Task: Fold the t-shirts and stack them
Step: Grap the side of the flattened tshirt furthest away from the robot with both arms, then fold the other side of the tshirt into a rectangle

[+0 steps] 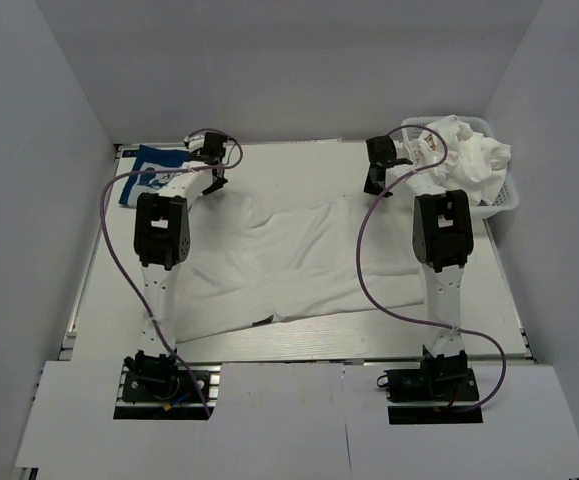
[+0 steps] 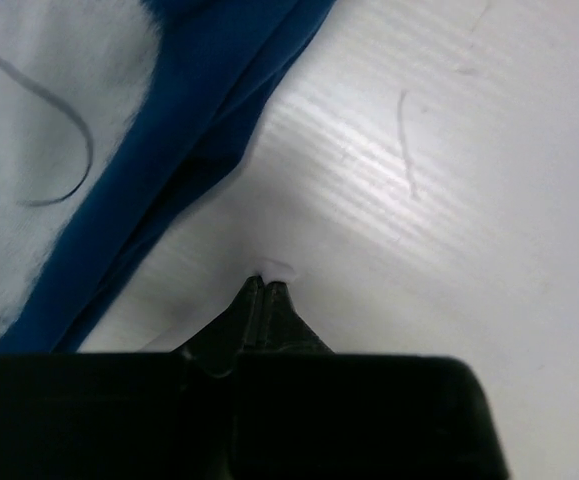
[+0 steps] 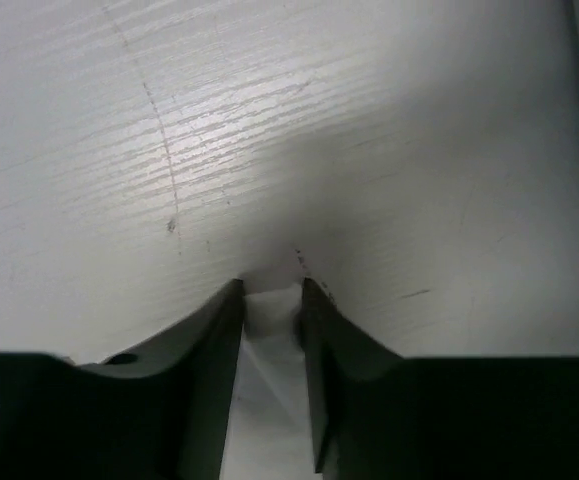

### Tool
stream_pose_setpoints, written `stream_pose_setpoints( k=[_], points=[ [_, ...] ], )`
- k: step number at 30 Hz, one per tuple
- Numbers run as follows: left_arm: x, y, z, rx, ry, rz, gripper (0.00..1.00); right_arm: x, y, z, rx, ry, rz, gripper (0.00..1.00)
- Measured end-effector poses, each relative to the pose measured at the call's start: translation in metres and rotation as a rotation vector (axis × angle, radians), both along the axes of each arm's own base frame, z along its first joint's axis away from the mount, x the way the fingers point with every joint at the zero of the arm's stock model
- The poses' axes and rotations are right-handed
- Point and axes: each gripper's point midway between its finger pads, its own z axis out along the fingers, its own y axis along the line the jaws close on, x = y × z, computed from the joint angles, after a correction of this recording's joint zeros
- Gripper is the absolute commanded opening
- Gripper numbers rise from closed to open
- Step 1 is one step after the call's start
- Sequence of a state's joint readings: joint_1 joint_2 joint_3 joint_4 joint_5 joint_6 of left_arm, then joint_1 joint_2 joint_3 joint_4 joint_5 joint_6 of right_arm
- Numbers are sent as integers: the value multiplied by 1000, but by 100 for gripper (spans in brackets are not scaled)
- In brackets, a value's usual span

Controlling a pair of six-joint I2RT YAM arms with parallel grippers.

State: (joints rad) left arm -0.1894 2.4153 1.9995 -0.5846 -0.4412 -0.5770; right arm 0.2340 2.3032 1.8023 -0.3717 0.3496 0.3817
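Observation:
The large white t-shirt (image 1: 289,265) lies spread on the table, wrinkled. My left gripper (image 1: 214,181) is at its far left corner, with the jaws pressed together on a small bit of white cloth (image 2: 277,267). My right gripper (image 1: 374,184) is at its far right corner, with the jaws closing on a fold of white cloth (image 3: 269,400). The navy t-shirt (image 1: 152,170) with a white print lies folded at the far left. In the left wrist view (image 2: 199,120) it lies just left of my left gripper (image 2: 266,283). My right gripper (image 3: 272,288) is low over the table.
A white basket (image 1: 502,200) heaped with white clothes (image 1: 464,150) stands at the far right, close to my right gripper. Grey walls close in the table on three sides. Purple cables loop from both arms.

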Motion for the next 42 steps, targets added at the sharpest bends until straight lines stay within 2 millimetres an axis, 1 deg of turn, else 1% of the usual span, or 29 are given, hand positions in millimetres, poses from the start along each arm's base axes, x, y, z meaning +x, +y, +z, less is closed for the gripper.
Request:
stream_pose_setpoints(
  k=[1, 3, 4, 6, 10, 13, 15, 20, 22, 24, 27, 31, 34, 37, 39, 42],
  points=[
    [-6, 0, 0, 1, 9, -2, 0, 0, 0, 0, 2, -1, -7, 16],
    [-20, 0, 0, -2, 24, -5, 0, -1, -1, -1, 5, -6, -18, 4],
    [-27, 0, 0, -7, 37, -8, 0, -4, -1, -1, 10, -8, -25, 0],
    [-45, -4, 0, -30, 60, -19, 0, -13, -3, -1, 17, -11, -31, 0],
    [-76, -7, 2, -65, 85, -19, 0, -40, -8, 0, 13, 19, -31, 0],
    [-105, -5, 10, -87, 92, -12, 0, -58, -8, 6, 14, 21, -21, 0],
    [-122, -5, 19, -99, 81, -10, 0, -67, -9, 15, 21, 9, -17, 0],
    [-167, -2, 50, -140, 14, -8, 0, -93, -7, 48, 51, -66, -12, 0],
    [-184, -4, 58, -153, -6, -10, 0, -105, -10, 56, 53, -87, -18, 0],
    [-201, -5, 63, -168, -17, -9, 0, -119, -15, 59, 48, -90, -27, 0],
    [-228, -8, 65, -190, -18, -8, 0, -136, -23, 60, 39, -89, -45, 0],
    [-268, -8, 63, -220, 0, 0, 0, -159, -34, 58, 19, -76, -77, 0],
    [-300, -3, 56, -236, 35, 31, 0, -177, -41, 61, 20, -78, -99, 0],
    [-332, 4, 50, -242, 84, 75, 0, -191, -48, 69, 22, -98, -120, 0],
    [-346, 8, 50, -245, 96, 99, 0, -198, -52, 74, 24, -114, -143, 0],
    [-363, 13, 51, -254, 103, 129, 0, -203, -57, 70, 20, -111, -170, 0]
  ],
)
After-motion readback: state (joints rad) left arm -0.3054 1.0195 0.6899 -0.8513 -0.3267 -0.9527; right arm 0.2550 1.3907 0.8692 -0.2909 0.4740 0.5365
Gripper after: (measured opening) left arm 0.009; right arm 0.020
